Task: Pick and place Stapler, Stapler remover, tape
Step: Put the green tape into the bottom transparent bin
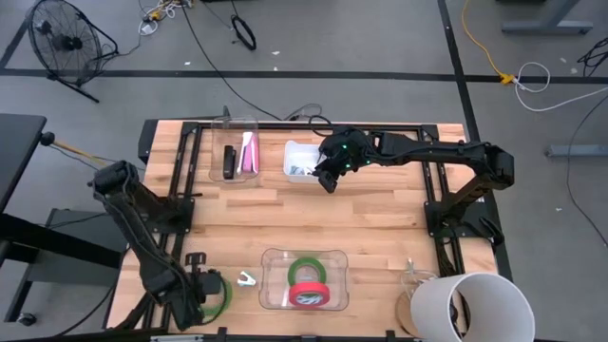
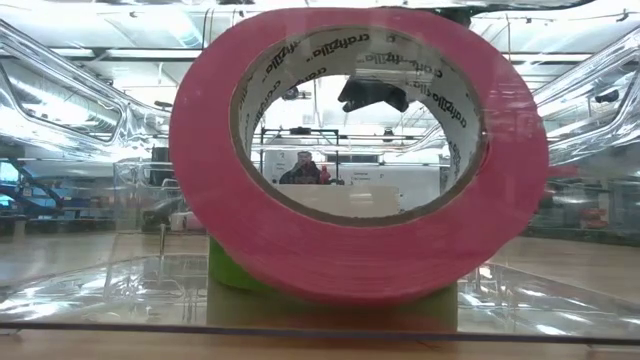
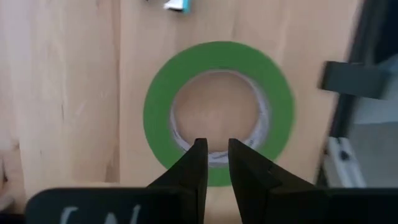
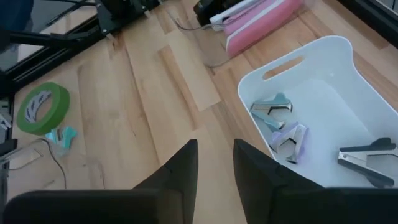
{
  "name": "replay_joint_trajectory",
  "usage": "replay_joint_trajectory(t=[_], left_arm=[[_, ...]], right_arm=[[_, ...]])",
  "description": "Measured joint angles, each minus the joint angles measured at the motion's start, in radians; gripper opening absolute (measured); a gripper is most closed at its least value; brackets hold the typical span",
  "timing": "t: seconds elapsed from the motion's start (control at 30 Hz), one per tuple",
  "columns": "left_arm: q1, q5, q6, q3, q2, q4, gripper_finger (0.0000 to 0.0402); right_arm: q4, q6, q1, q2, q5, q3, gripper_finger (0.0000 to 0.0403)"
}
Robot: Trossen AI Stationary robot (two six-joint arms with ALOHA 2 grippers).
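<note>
A wide red ring-shaped roll of tape (image 2: pixel 200 150) fills the low view. It leans on a green roll (image 2: pixel 235 270) inside a clear plastic bin (image 1: pixel 271 256) at the near edge of the pale wooden table (image 1: pixel 380 228).

Far across the table stands a white plastic tub (image 4: pixel 323 50) holding several staple removers. The right gripper (image 4: pixel 214 146) hangs just beside the tub over bare wood. Its fingers are a narrow gap apart and hold nothing.

The last loose roll, a flat green tape ring (image 3: pixel 155 106), lies on the wood near the table's left corner, apart from the clear bin. The left gripper (image 3: pixel 215 146) hovers over the ring's near wall, also parted only narrowly and empty.

The main risk I see is that narrow gap. If the fingers descend as they are, they may land on top of the band instead of straddling it. That could press the roll flat or skid it toward the table edge and the frame rail.

A shallow pinch could also let the ring swing and catch the bin's rim.

A small teal staple remover (image 4: pixel 65 135) lies just beside the roll, and a sliding roll could knock it.
</note>
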State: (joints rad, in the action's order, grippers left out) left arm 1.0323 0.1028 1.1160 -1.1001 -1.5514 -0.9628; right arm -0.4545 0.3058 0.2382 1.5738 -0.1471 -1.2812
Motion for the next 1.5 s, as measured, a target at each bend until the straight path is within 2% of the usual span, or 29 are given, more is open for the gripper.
replay_joint_trajectory(t=[0.17,0.5,0.7,0.97,1.13,1.23,1.37,1.5], left_arm=[[-0.002,0.002,0.0,0.0,-0.069,-0.007,0.0093],[-0.001,0.009,-0.014,0.0,-0.153,-0.013,0.0203],[-0.003,0.056,-0.022,0.009,-0.164,-0.044,0.0227],[-0.015,0.081,-0.022,0.094,-0.165,0.058,0.0221],[-0.018,0.109,-0.02,0.13,-0.165,0.063,0.0213],[-0.021,0.087,-0.02,0.14,-0.164,0.061,0.0178],[-0.029,0.056,-0.019,0.139,-0.161,0.062,0.0082],[-0.037,0.025,0.0,0.128,-0.161,0.049,0.008]], right_arm=[[0.014,0.0,-0.015,0.0,0.0,0.0,0.0102],[0.013,0.009,-0.034,0.0,0.0,0.0,0.01],[0.013,0.026,-0.037,0.0,0.0,0.0,0.01],[0.029,0.025,-0.057,0.0,0.0,0.0,0.01],[0.055,0.022,-0.057,0.0,0.0,0.0,0.01],[0.056,0.022,-0.057,0.0,0.0,0.0,0.01],[0.056,0.022,-0.057,0.0,0.0,0.0,0.01],[0.056,0.022,-0.057,0.0,0.0,0.0,0.01]])
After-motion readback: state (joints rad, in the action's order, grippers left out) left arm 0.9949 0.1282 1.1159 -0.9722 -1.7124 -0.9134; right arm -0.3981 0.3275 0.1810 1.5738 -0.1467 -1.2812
